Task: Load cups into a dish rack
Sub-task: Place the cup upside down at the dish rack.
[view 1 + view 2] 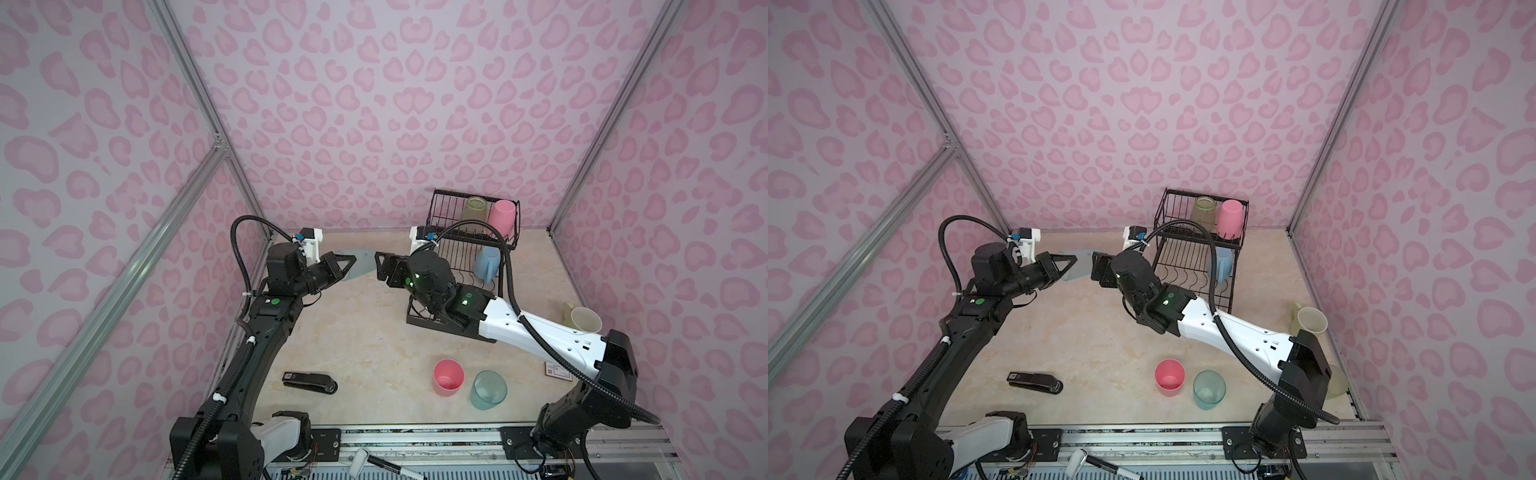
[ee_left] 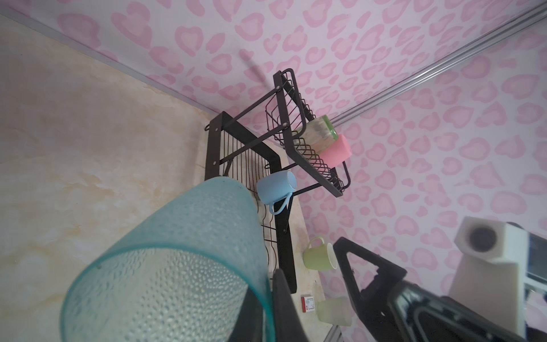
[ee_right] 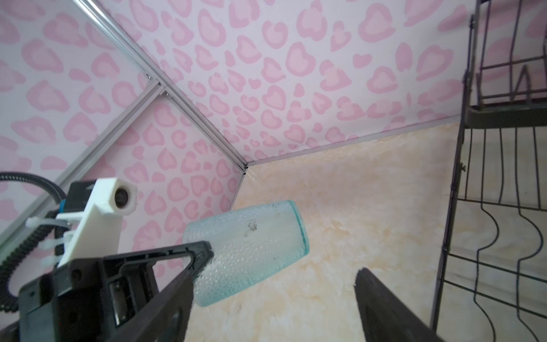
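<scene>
The translucent, dimpled grey-blue plastic tumbler (image 3: 251,251) hangs on its side above the far edge of the marbled beige counter (image 1: 353,332). It is clamped at one end by the left gripper (image 1: 350,266), and its other end points at the right gripper (image 1: 379,268), whose jaws stand wide and hold nothing. The black wire two-tier dish rack (image 1: 446,212) fills the far right corner, and mid-counter is open between a black stapler (image 1: 309,381) front left and an opaque pink tumbler (image 1: 449,376) and translucent green tumbler (image 1: 489,388) near the front edge.
</scene>
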Robot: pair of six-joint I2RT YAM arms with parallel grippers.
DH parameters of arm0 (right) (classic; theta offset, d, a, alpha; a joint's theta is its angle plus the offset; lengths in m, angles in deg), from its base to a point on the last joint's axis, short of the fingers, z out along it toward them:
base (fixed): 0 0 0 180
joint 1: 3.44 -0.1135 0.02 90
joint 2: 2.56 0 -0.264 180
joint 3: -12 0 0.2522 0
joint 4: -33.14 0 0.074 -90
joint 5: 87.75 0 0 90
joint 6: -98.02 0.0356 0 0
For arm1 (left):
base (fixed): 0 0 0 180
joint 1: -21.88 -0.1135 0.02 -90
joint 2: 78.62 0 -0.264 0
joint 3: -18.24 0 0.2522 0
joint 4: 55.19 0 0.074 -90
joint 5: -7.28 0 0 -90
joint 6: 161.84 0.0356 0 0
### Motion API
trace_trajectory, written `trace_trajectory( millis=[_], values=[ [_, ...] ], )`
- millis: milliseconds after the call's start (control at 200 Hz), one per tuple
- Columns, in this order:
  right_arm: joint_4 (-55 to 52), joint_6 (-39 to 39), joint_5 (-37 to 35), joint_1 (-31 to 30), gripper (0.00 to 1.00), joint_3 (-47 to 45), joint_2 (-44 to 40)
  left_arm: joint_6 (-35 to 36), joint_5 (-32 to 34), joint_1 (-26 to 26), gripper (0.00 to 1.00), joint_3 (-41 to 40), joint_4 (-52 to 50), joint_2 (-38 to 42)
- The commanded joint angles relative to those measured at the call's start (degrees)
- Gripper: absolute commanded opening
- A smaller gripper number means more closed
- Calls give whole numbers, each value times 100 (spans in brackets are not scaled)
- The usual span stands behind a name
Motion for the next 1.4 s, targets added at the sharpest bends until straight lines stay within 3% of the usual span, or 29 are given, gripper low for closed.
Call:
trace_trajectory(
  millis=[0,215,600,1010,1395],
  values=[
    [506,1135,474,256,85,-319,-166,-500,-444,23,4,-164,1353,124],
    [1162,2174,1115,705,84,-727,-358,-936,-682,130,4,-486,2306,241],
    [2040,3326,1113,722,84,-965,-138,-1567,-800,362,4,-810,3401,325],
    [2877,4033,860,588,83,-952,275,-1976,-909,528,4,-994,4134,226],
    [3323,4349,581,468,82,-985,404,-1998,-921,583,4,-1049,4223,183]
  ],
)
